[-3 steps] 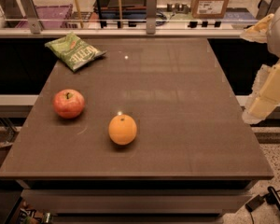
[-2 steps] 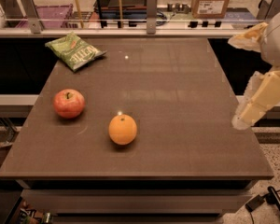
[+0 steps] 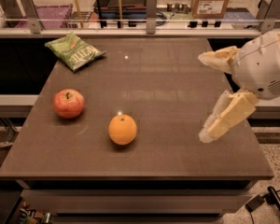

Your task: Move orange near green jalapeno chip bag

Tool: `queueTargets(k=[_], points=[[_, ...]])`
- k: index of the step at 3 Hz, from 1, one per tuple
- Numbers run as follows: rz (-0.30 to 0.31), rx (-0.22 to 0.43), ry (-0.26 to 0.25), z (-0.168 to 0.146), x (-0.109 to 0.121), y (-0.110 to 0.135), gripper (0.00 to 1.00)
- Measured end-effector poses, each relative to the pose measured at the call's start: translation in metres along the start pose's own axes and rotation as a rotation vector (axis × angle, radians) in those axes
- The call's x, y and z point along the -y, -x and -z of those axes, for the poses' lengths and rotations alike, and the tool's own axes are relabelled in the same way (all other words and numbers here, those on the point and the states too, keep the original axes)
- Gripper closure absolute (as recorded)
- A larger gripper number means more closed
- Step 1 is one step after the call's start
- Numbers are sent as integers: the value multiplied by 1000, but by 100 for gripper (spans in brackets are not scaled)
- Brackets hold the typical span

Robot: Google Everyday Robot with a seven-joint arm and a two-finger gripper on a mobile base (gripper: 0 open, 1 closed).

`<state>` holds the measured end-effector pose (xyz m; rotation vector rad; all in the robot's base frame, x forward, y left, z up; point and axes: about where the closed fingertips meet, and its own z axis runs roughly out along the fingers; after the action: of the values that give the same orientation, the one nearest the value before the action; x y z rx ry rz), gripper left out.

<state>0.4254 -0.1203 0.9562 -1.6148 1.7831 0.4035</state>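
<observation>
The orange point(image 3: 122, 129) sits on the dark brown table point(image 3: 168, 92), near its front middle. The green jalapeno chip bag point(image 3: 73, 50) lies at the table's back left corner, well apart from the orange. My gripper point(image 3: 204, 97) comes in from the right edge, above the table's right side. Its two cream fingers point(image 3: 226, 118) are spread wide apart and hold nothing. It is well to the right of the orange.
A red-and-yellow apple point(image 3: 68, 103) sits left of the orange. A glass rail with metal posts point(image 3: 151, 6) runs along the table's back edge. A cardboard box point(image 3: 208, 1) and a purple crate point(image 3: 46, 15) stand behind it.
My gripper has moved left from the right edge, in over the table's right side. The orange, the apple and the bag have not moved.
</observation>
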Motion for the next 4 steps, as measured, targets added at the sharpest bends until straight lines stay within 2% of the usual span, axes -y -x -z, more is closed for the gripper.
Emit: queueTargets(k=[1,2,3,4], points=[[-23,49,13,-54,-5,21,0],[-28,47,17,-51,-1,17,0],[-32,93,46,-65,-6,14,0],[-27,174,58,-84,-11,17,0]])
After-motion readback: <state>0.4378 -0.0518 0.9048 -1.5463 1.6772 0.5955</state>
